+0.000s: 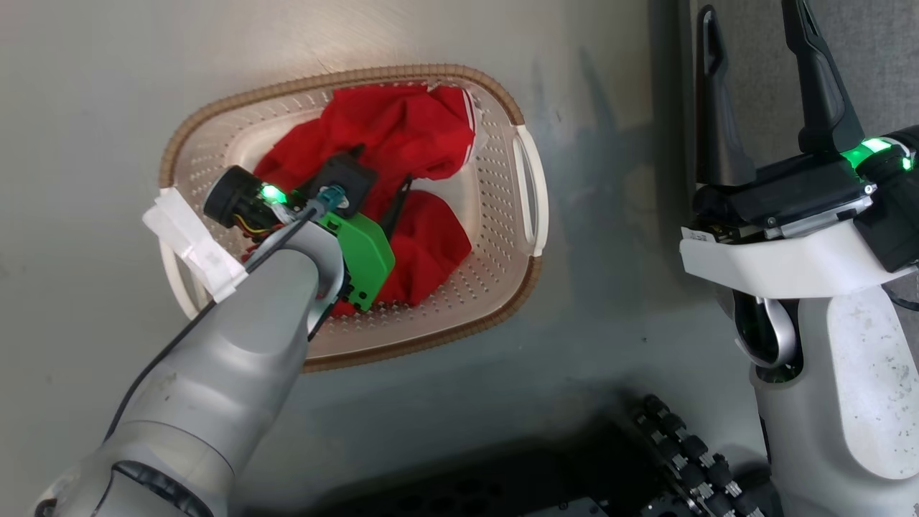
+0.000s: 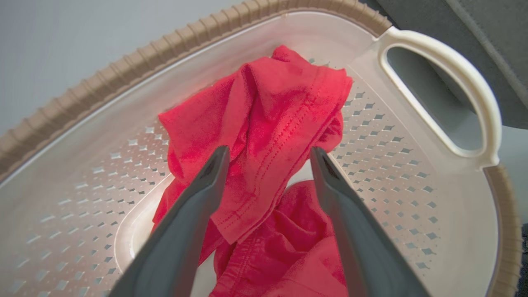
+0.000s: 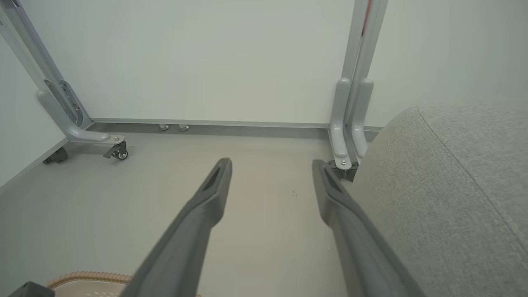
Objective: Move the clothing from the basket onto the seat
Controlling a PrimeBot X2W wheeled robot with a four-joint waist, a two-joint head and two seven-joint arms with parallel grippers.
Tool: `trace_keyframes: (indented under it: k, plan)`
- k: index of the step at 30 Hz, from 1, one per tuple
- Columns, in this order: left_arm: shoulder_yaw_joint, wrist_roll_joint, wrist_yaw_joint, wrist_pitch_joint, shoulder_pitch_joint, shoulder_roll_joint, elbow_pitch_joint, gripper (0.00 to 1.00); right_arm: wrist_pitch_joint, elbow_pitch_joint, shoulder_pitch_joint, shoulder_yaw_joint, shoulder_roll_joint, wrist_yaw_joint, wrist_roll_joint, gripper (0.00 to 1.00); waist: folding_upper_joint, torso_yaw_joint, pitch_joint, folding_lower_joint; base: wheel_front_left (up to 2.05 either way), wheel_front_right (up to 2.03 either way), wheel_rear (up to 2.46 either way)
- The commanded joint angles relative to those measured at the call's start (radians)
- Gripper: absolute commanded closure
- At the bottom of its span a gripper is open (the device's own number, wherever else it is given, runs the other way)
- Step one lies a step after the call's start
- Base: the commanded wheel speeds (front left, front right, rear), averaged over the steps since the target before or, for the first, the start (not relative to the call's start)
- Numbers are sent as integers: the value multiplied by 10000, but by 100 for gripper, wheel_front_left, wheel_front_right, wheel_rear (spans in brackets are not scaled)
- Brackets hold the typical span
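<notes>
a pale smooth floor (image 1: 86, 108) lies under the basket (image 1: 495, 208). the grey woven-cloth seat (image 3: 453, 185) stands to the right of the basket, a wheeled metal frame (image 3: 350, 123) beyond. the basket is oval perforated cream plastic with a ribbed brown rim. crumpled red clothing (image 1: 402, 136) lies inside it, under the left gripper (image 2: 269, 152), whose fingers are spread. the right gripper (image 3: 271, 163), also spread, is right of the basket.

Red clothing (image 1: 402, 129) crumpled in cream basket (image 1: 495, 215), near seat (image 3: 453, 185).
</notes>
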Motion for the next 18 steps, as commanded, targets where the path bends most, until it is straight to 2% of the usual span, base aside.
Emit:
trace_keyframes:
  k: [1,10,18]
  plan:
    - [-111,-163,0,36,-280,167,155,0,-79,-48,-134,28,5,1,75,0,0,-481,717,-2,0,0,0]
    - [-602,-692,0,206,-894,427,1068,0,-331,-75,33,109,7,1,443,0,0,-901,1170,-2,0,0,0]
    - [-473,-837,65,81,-1472,611,1688,0,-476,9,147,222,7,1,758,0,0,-1264,1496,-2,0,0,0]
